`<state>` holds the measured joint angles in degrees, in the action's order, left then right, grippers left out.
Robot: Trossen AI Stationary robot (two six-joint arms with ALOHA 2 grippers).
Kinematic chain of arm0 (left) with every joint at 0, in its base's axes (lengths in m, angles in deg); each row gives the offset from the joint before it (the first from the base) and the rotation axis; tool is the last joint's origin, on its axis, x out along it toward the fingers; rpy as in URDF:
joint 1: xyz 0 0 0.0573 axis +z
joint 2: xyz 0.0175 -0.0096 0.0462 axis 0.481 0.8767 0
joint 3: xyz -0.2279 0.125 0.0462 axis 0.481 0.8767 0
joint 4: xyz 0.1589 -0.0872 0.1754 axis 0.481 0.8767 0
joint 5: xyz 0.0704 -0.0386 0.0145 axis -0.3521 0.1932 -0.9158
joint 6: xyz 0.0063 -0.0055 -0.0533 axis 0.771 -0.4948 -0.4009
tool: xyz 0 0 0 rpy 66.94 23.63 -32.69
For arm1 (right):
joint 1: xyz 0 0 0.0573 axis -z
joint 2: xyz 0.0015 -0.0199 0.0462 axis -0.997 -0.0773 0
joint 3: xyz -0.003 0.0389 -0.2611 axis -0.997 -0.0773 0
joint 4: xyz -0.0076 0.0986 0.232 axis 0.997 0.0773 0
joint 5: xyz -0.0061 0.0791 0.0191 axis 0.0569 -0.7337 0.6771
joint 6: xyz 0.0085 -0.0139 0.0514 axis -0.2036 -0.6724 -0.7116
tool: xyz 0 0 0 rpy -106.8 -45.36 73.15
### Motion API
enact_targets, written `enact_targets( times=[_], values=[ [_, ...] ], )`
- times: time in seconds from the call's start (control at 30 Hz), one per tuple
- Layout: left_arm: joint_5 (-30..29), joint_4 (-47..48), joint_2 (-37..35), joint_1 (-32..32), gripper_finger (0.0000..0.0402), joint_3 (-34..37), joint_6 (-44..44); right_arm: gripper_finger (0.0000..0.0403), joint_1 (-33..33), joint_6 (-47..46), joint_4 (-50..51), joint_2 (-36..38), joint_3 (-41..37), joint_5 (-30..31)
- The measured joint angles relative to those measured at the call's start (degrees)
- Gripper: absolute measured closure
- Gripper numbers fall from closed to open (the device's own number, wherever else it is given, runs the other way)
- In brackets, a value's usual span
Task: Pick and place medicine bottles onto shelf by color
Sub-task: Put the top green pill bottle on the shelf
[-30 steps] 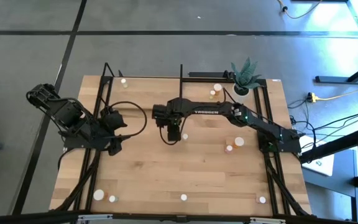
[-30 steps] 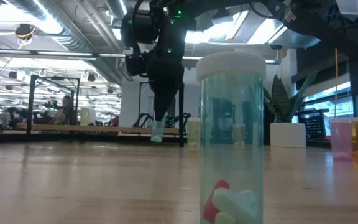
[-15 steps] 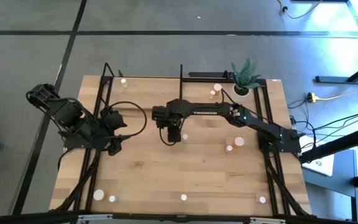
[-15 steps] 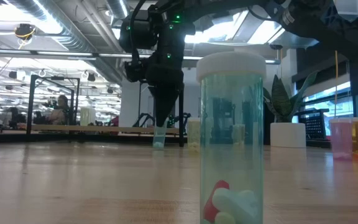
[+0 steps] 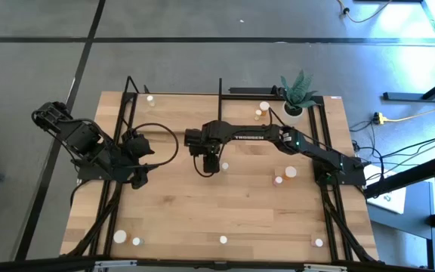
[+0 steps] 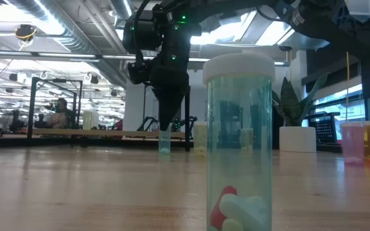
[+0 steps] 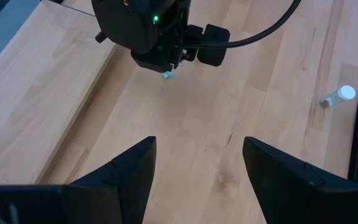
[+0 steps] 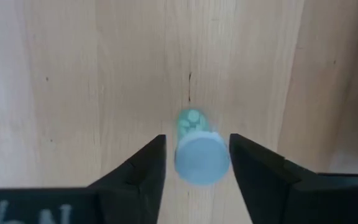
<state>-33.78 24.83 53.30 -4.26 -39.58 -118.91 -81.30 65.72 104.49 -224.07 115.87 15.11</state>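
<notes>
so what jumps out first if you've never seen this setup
Probably the big green bottle standing right before the low camera, pills in its bottom. Next, the right gripper at mid-table, fingers flanking a small green bottle standing on the wood. The left gripper waits open by the left edge.

Wooden table (image 5: pixel 172 204): small bottles (image 5: pixel 223 239) scattered, potted plant (image 5: pixel 297 94) at far corner
</notes>
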Motion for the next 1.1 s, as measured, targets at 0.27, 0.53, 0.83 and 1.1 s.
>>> enact_targets(
  times=[0.27,0.53,0.83,1.1],
  values=[
    [0.00,0.00,0.00,-0.01,0.0168,0.00,0.01,0.0170,-0.01,-0.27,-0.05,0.00,0.19,0.02],
    [0.00,0.02,0.00,-0.02,0.0168,0.00,0.00,0.0167,0.19,-0.22,2.11,1.06,1.33,0.04],
    [-0.04,-0.01,0.20,0.00,0.0168,0.00,0.00,0.0166,-0.44,-2.75,5.72,6.67,1.27,0.20],
    [-0.34,-2.41,2.69,1.00,0.0168,0.00,4.36,0.0166,-3.56,-6.32,5.46,16.29,1.29,0.01]
  ],
)
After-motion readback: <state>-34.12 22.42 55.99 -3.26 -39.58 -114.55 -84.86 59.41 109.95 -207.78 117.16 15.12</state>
